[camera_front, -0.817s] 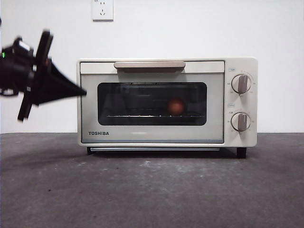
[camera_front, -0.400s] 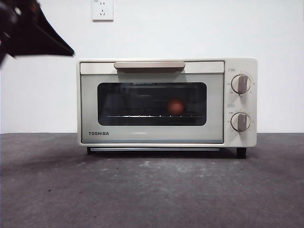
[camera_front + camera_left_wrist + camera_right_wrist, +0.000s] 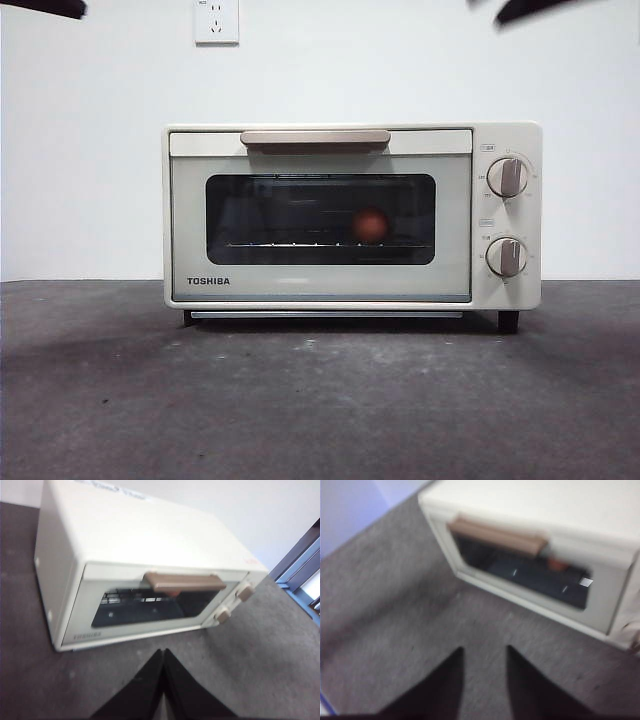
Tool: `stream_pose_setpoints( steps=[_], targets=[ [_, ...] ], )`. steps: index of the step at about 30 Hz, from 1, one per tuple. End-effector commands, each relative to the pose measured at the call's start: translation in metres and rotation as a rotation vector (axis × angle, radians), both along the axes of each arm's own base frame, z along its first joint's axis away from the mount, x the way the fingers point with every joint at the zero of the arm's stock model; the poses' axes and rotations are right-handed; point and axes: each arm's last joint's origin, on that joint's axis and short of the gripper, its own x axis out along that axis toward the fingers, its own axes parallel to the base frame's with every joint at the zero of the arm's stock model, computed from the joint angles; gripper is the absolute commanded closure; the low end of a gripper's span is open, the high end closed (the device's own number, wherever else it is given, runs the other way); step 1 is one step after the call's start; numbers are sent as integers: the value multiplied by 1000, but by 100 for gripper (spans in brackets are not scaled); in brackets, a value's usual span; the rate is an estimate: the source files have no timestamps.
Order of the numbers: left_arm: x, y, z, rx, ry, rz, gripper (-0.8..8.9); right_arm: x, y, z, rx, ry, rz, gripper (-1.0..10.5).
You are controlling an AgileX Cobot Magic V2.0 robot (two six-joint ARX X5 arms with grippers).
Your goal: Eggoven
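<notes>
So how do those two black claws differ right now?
The left gripper has its jaws pressed together, while the right gripper has a clear gap between its jaws. The left gripper looks at the oven from the side of its TOSHIBA label; the right gripper looks from nearer the egg. Both hang above the table in front of the closed oven, holding nothing.

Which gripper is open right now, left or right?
The right gripper: its wrist view shows a clear gap of grey table between its jaws. The left gripper has its jaws pressed together, holding nothing.
</notes>
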Motion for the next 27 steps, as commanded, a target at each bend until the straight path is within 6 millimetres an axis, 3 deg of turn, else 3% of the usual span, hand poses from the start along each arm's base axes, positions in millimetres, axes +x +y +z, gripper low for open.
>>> stream_pose_setpoints(
  steps=[1, 7, 14, 27],
  targets=[
    [-1, 0, 1, 23, 11, -3, 808, 2, 6, -2, 54, -53, 40, 943],
    [-1, 0, 1, 22, 12, -3, 808, 5, 9, 3, 104, -136, 38, 943],
    [-1, 0, 1, 20, 7, -4, 808, 8, 7, 4, 74, -164, -63, 943],
    [-1, 0, 2, 19, 1, -4, 808, 8, 7, 4, 76, -166, -62, 943]
  ],
)
